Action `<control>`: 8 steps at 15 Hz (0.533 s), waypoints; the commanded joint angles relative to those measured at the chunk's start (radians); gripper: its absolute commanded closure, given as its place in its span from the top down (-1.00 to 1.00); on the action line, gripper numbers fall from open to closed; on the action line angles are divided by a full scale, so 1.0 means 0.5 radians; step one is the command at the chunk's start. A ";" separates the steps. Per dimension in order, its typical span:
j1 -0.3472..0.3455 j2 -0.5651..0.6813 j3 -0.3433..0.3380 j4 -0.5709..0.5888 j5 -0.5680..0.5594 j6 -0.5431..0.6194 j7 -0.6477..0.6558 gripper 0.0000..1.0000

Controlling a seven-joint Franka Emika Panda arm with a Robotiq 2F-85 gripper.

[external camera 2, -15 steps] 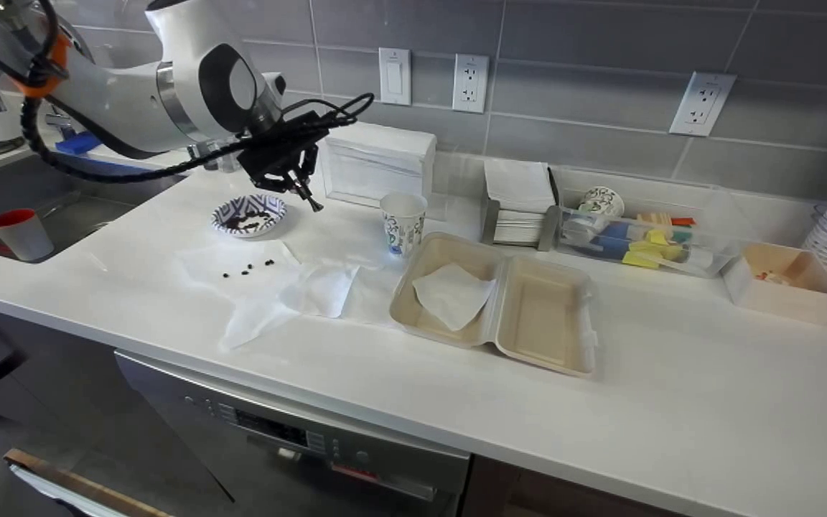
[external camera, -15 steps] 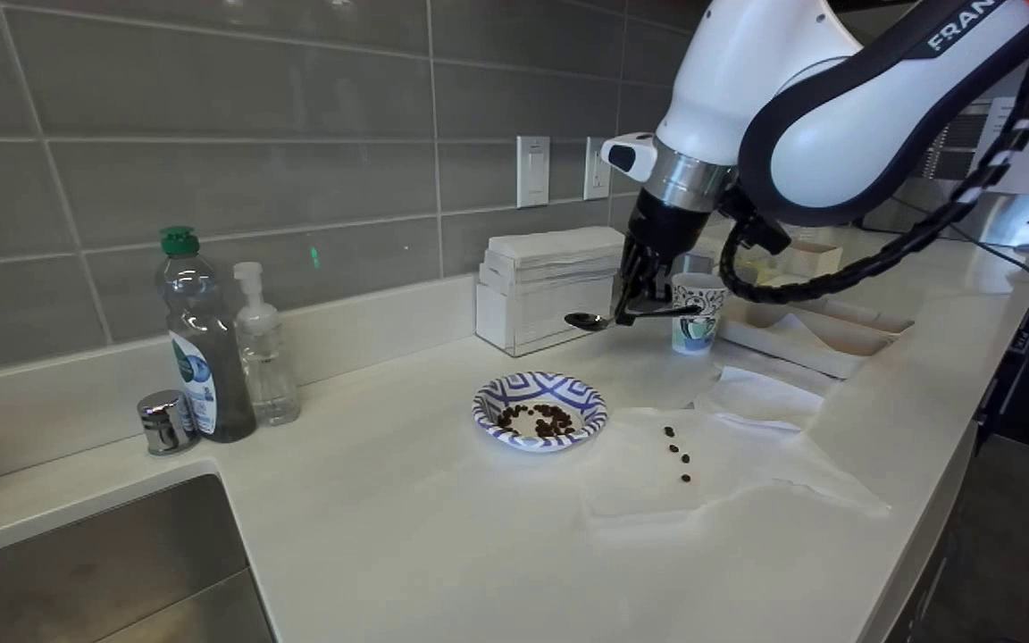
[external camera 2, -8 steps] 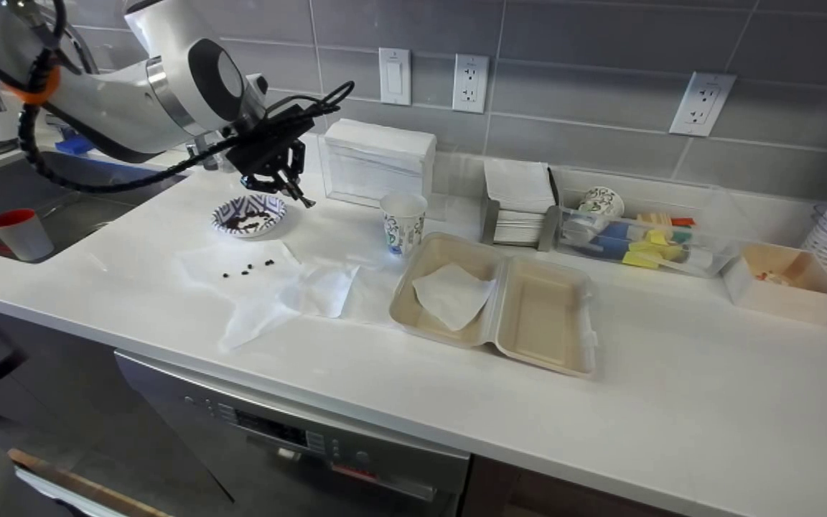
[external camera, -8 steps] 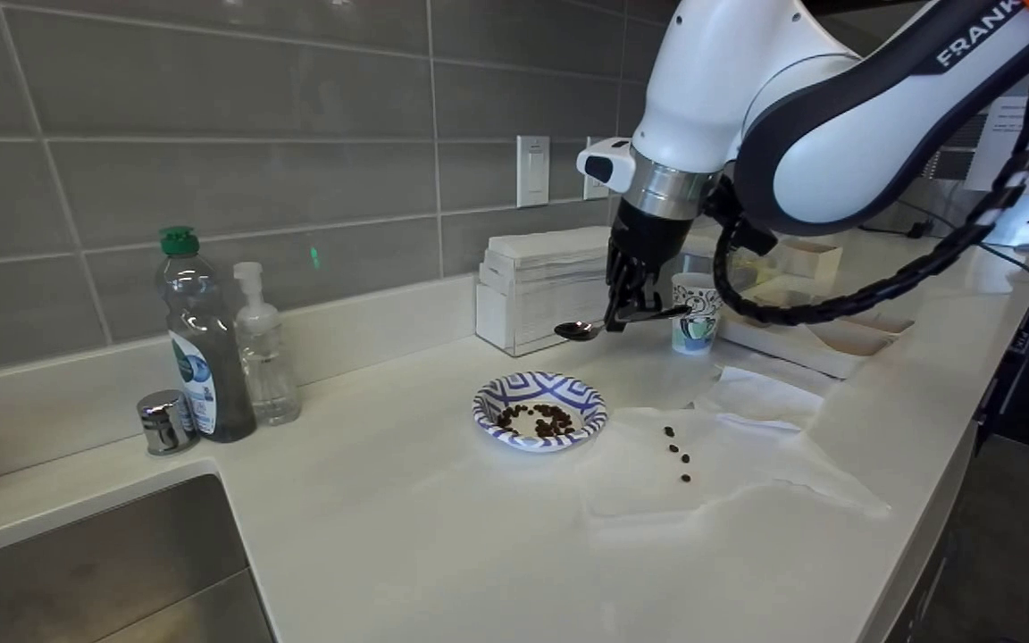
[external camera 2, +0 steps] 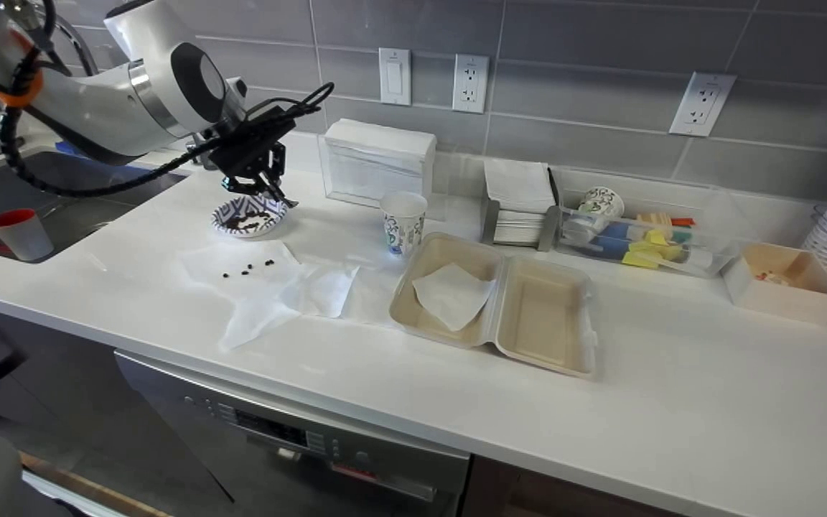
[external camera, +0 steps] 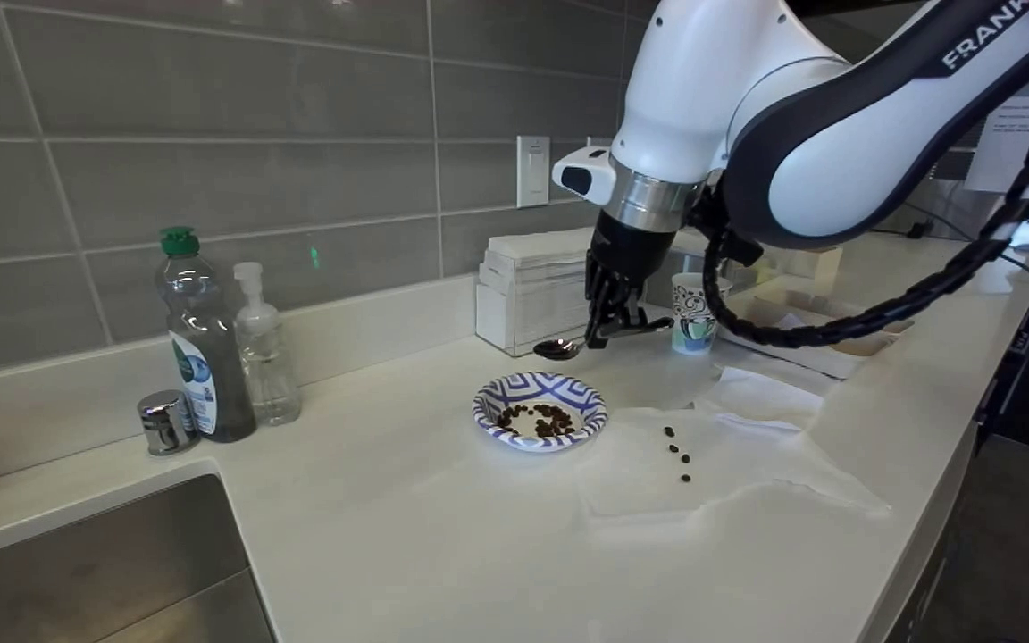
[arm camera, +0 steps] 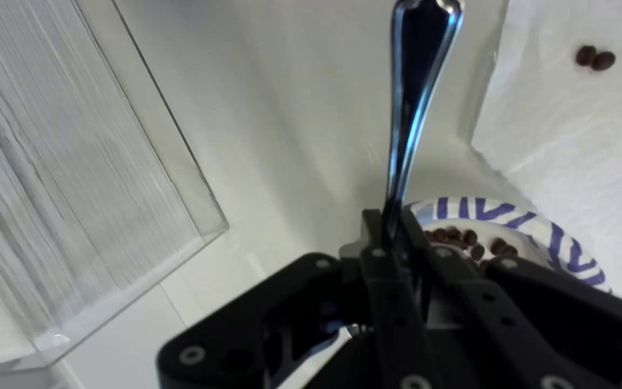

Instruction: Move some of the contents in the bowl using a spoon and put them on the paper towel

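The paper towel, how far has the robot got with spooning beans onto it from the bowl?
Done: a few beans lie on the paper towel, so part of the job looks finished. In hand: the gripper holds the spoon, raised near the bowl; whether the spoon carries anything, I can't tell. Left: more beans sit in the bowl, so probably another scoop and tip onto the paper towel.
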State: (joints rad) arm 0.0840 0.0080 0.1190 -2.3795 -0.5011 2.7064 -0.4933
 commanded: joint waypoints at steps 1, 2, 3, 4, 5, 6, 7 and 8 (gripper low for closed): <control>0.062 0.092 0.034 0.082 0.010 -0.105 -0.055 -0.96; 0.072 0.110 0.041 0.096 -0.010 -0.119 -0.054 -0.96; 0.081 0.130 0.045 0.113 -0.034 -0.142 -0.058 -0.96; 0.089 0.147 0.047 0.132 -0.059 -0.172 -0.061 -0.96; 0.095 0.163 0.046 0.151 -0.102 -0.199 -0.059 -0.96; 0.100 0.176 0.045 0.166 -0.132 -0.218 -0.058 -0.96; 0.108 0.193 0.044 0.183 -0.176 -0.245 -0.046 -0.96; 0.113 0.208 0.044 0.197 -0.214 -0.262 -0.039 -0.96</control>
State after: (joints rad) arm 0.1258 0.0756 0.1441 -2.3235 -0.5452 2.6258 -0.5184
